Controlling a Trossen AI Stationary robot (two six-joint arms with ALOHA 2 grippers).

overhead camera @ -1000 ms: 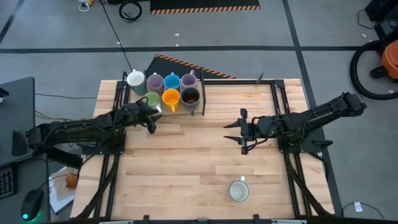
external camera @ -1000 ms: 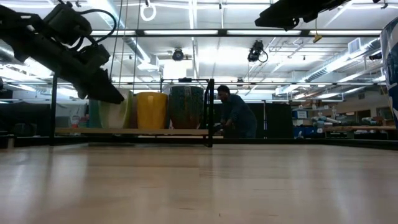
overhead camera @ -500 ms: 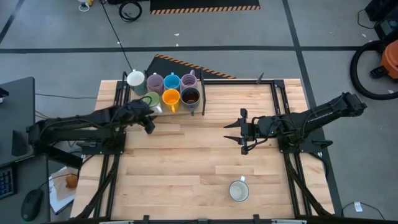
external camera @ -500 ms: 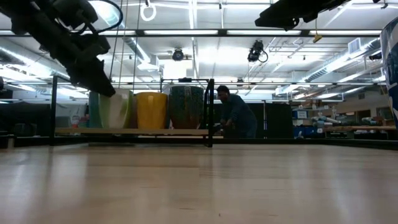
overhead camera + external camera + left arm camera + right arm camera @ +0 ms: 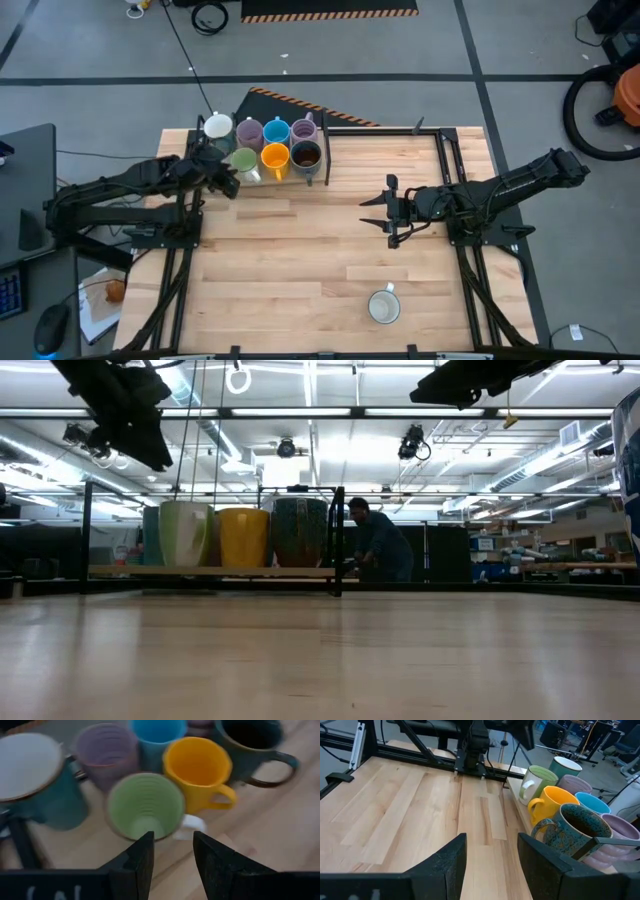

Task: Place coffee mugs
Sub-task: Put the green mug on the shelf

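Left gripper [image 5: 228, 181] raised at the table's far left, fingers parted; right gripper [image 5: 372, 213] mid-table, fingers partly open

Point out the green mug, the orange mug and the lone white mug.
green mug [image 5: 145, 806], left wrist view, inside of cup.
orange mug [image 5: 197, 766], left wrist view, inside of cup.
lone white mug [image 5: 383, 307], high view, open top.

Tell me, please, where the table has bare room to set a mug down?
Bare wood spans the table middle, between the left gripper and right gripper, and the near edge left of the lone white mug. The far left corner is crowded: the green mug, orange mug and dark mug cluster with others.
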